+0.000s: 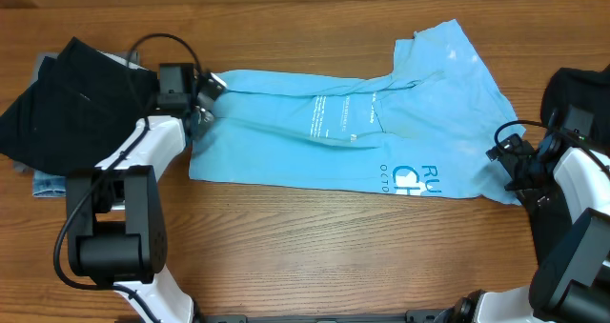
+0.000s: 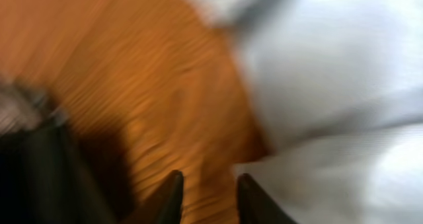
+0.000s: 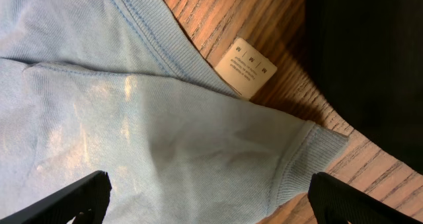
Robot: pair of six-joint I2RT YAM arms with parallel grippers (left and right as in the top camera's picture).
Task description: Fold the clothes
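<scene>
Two pincers are bracketing the shirt (image 1: 381, 123), which is lying stretched lengthwise on the surface (image 1: 286, 247) between them. One long side is turned in over the print. I'm judging it is laid this way so that each end falls within one arm's reach for the next fold.

My left pincer (image 2: 210, 179) is sitting at the end opposite the neck. Its fingers are only slightly apart, bare wood is showing in the gap, and it is gripping nothing. The cloth edge is lying just beside it. That view is smearing, so I'm reading no more from it.

My right pincer (image 3: 210, 181) is hanging spread wide over the neck end, with the collar (image 3: 152, 45) and label (image 3: 244, 67) just ahead of it and nothing clamped. Dark clothes (image 1: 57, 94) are lying behind the left pincer, on the side away from the shirt.
</scene>
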